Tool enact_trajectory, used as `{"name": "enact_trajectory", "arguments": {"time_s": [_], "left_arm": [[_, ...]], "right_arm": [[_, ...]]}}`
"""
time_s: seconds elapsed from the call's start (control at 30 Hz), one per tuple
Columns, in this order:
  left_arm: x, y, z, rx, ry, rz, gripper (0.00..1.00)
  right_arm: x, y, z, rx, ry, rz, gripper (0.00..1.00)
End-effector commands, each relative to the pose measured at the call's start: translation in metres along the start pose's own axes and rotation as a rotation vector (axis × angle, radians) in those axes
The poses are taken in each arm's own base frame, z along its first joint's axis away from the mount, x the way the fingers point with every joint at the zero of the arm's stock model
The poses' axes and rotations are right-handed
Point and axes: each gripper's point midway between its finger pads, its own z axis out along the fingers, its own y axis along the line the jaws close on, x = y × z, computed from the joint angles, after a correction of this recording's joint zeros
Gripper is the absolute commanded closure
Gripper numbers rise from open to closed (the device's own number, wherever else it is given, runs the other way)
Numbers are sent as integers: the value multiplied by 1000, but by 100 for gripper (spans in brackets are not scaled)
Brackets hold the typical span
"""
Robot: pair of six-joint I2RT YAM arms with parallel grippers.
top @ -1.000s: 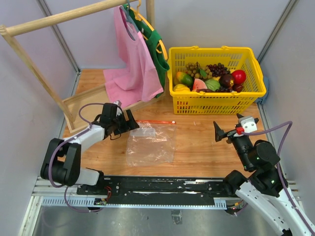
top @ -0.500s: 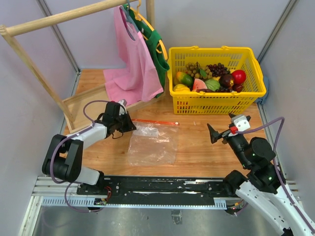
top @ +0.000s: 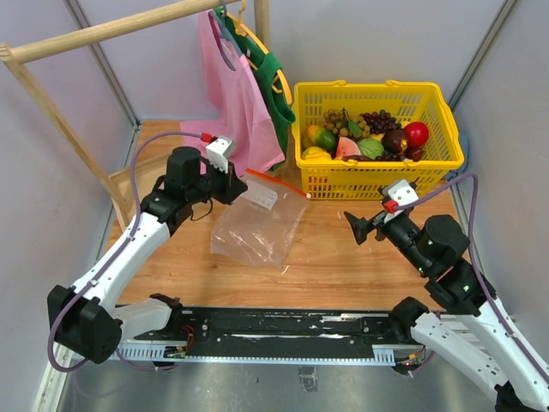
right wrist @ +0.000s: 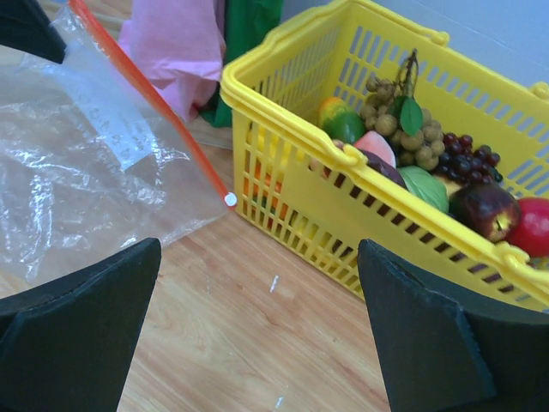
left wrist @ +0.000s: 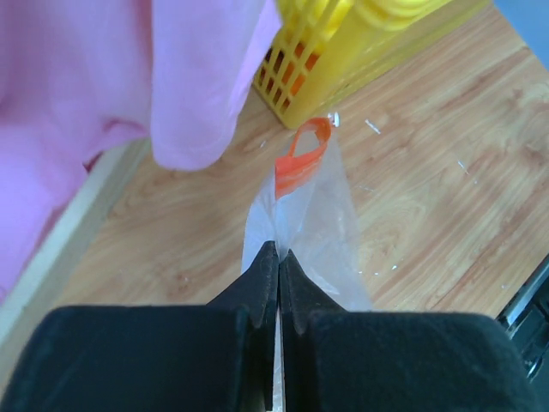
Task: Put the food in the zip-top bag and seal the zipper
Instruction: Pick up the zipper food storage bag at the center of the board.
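Note:
The clear zip-top bag [top: 253,227] hangs tilted above the wood, lifted by its top left edge. My left gripper [top: 240,182] is shut on that edge; in the left wrist view its tips [left wrist: 279,253] pinch the plastic just below the red-orange zipper [left wrist: 296,163]. The zipper [top: 276,183] slopes down to a white slider [top: 306,196]. The food lies in the yellow basket [top: 377,176]: a red fruit [top: 417,133], a yellow piece [top: 315,154] and others. My right gripper [top: 358,227] is open and empty, right of the bag, facing the basket [right wrist: 343,163].
A wooden rack [top: 51,94] stands at the back left, with a pink cloth bag [top: 232,103] and a green one [top: 276,86] hanging close behind the left gripper. Grape bunches [top: 377,120] lie among the food. Grey walls close in both sides.
My left gripper shut on the bag's top left edge and raised it off the wood, so the bag now hangs. The right arm moved left toward the bag, still open.

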Motion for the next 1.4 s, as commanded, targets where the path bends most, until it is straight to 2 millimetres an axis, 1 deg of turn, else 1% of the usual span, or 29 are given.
{"name": "enact_trajectory", "arguments": {"time_s": [0.0, 0.13, 0.23, 0.3, 0.43, 0.5, 0.63, 0.73, 0.8, 0.93, 1.07, 1.23, 1.37], "left_arm": [[-14, -26, -21, 134, 13, 214, 100], [-26, -48, -36, 251, -17, 343, 100], [-32, -61, -47, 316, -46, 423, 100], [-37, -69, -54, 353, -65, 464, 100], [-40, -85, -64, 443, -91, 539, 100], [-38, -91, -68, 482, -97, 557, 100], [-30, -92, -72, 488, -115, 570, 100], [-18, -92, -72, 497, -122, 564, 100], [-16, -92, -73, 499, -129, 560, 100], [-14, -94, -74, 504, -143, 556, 100], [-12, -91, -72, 489, -144, 546, 100], [-11, -90, -71, 484, -145, 537, 100], [-10, -92, -72, 495, -145, 533, 100]], "right_arm": [[-32, 27, 8, -155, -55, 24, 2], [-42, 43, 21, -243, -66, 18, 2], [-49, 52, 35, -302, -59, 3, 2], [-58, 61, 42, -358, -72, -4, 2], [-68, 76, 58, -443, -93, -19, 0], [-73, 85, 63, -498, -103, -26, 3], [-67, 101, 75, -574, -97, -15, 11], [-61, 111, 77, -620, -105, 12, 18], [-57, 119, 80, -654, -114, 31, 22], [-43, 132, 86, -701, -101, 61, 26], [-28, 145, 90, -735, -78, 70, 28], [-8, 149, 92, -716, -50, 55, 28], [7, 144, 98, -659, -32, 48, 32]]}}
